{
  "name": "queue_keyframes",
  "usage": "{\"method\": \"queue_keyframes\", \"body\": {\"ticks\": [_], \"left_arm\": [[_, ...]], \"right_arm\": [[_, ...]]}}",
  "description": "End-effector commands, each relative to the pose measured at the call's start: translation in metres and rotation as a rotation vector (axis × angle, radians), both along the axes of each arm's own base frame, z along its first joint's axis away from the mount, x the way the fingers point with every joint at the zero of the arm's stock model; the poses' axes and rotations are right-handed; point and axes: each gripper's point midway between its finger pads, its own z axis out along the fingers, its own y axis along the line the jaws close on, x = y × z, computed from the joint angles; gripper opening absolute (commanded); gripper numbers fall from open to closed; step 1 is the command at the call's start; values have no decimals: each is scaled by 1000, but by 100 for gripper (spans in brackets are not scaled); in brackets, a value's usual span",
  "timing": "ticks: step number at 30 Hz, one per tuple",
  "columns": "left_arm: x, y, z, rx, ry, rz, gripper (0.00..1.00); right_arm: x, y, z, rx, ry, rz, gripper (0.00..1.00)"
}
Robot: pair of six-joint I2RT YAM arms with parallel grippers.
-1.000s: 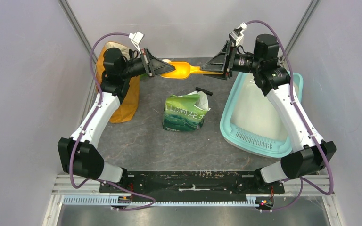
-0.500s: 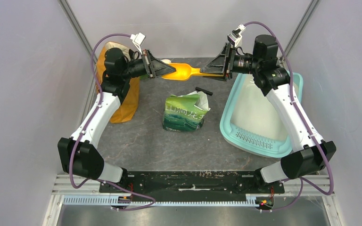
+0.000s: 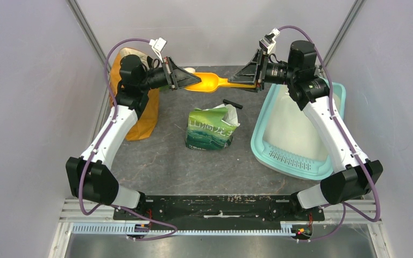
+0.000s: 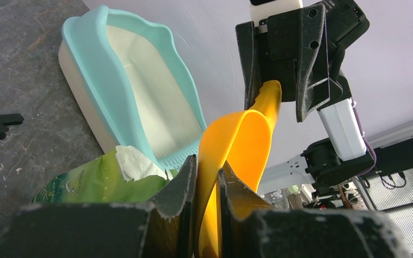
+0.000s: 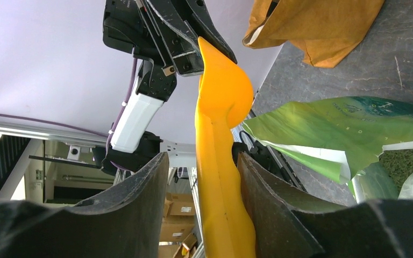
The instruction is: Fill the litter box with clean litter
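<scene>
Standing at the counter's [image 3: 166,161] far left, an orange-tan cloth bag [image 3: 140,115] is sitting beside the left arm. The left gripper [image 4: 207,166] is clamping the bowl rim of the orange scoop [image 3: 209,82], which is hanging in the air. A green printed bag [image 3: 211,128] is standing mid-counter below it. The right gripper [image 3: 235,79] is straddling the scoop handle, jaws apart, with a gap showing. The litter box [image 3: 279,158] is lying on the counter at right, grille end nearest the bases.
</scene>
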Motion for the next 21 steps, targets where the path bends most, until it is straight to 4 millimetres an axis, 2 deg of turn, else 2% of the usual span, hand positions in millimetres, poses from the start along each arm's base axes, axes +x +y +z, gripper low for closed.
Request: {"method": "queue_keyframes", "body": {"ticks": [1, 6, 10, 18, 21], "left_arm": [[-5, -1, 14, -2, -72, 14, 2], [-3, -1, 11, -1, -61, 18, 2], [-3, -1, 9, 1, -53, 21, 2], [-3, -1, 12, -1, -58, 24, 2], [-4, -1, 10, 7, -58, 25, 2]], "right_arm": [[-17, 6, 18, 45, -51, 46, 57], [-20, 6, 18, 54, -53, 63, 61], [-20, 6, 17, 51, -60, 64, 56], [-18, 5, 15, 29, -73, 50, 28], [-18, 5, 14, 21, -75, 49, 7]]}}
